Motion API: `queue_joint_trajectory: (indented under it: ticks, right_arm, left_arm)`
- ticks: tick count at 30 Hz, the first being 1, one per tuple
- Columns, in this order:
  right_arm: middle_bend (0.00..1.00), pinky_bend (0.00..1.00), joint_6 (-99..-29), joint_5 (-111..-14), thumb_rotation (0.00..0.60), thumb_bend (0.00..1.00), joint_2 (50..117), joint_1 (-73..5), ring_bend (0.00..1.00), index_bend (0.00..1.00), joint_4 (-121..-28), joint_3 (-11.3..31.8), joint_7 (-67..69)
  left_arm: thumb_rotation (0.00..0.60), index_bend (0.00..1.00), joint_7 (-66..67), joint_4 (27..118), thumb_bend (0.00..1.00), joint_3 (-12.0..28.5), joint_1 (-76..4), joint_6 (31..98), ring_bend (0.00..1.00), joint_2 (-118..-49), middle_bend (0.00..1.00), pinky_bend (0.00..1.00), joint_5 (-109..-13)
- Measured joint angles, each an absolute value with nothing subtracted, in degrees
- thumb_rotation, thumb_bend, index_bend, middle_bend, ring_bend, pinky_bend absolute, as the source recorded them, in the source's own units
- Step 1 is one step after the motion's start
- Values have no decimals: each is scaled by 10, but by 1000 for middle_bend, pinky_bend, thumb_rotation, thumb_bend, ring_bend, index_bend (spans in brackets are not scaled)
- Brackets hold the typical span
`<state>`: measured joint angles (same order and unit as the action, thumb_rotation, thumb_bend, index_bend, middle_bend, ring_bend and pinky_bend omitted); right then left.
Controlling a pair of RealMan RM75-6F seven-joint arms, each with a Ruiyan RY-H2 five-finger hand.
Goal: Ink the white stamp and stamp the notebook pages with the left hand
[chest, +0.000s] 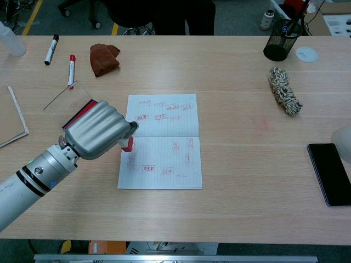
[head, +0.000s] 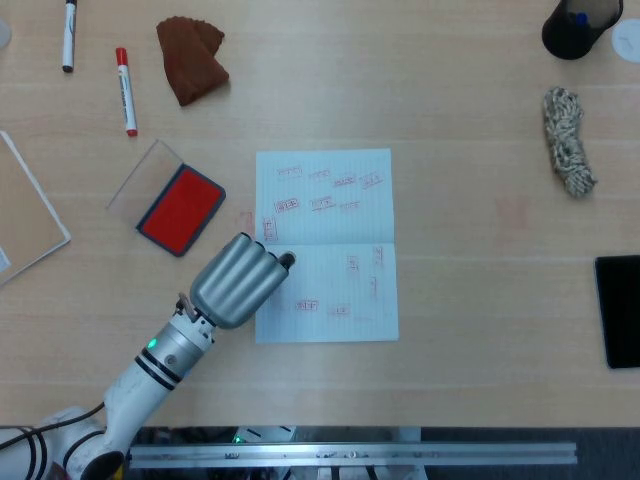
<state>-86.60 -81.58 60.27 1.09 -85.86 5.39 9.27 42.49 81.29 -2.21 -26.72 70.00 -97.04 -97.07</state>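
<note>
Chest view, left to right: the red ink pad sits partly behind the left robot hand, which grips the stamp over the left edge of the open, red-marked notebook, while the right robot hand barely shows at the desk's far right, its state unclear.

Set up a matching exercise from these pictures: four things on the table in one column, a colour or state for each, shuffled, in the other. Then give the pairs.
Things:
1. ink pad
2. notebook
3. phone
4. cloth

Descriptions:
A. brown, crumpled near the far edge
B. black, lying flat at the right edge
C. red, uncovered, its clear lid beside it
D. open, pages covered in red stamp marks

Pairs: 1-C, 2-D, 3-B, 4-A
</note>
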Motion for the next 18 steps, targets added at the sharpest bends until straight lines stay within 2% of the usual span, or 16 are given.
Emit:
queue_joint_trajectory:
  ticks: [6, 18]
  right_arm:
    - [386, 420, -863, -820, 600, 261, 604, 6, 311, 325, -861, 54, 90]
    - [386, 420, -863, -821, 600, 261, 603, 4, 311, 325, -870, 54, 79]
  left_arm:
    - [600, 590, 413, 812, 281, -16, -267, 704, 1000, -957, 1000, 1000, -966]
    - [600, 588, 377, 731, 281, -24, -256, 693, 1000, -964, 1000, 1000, -943]
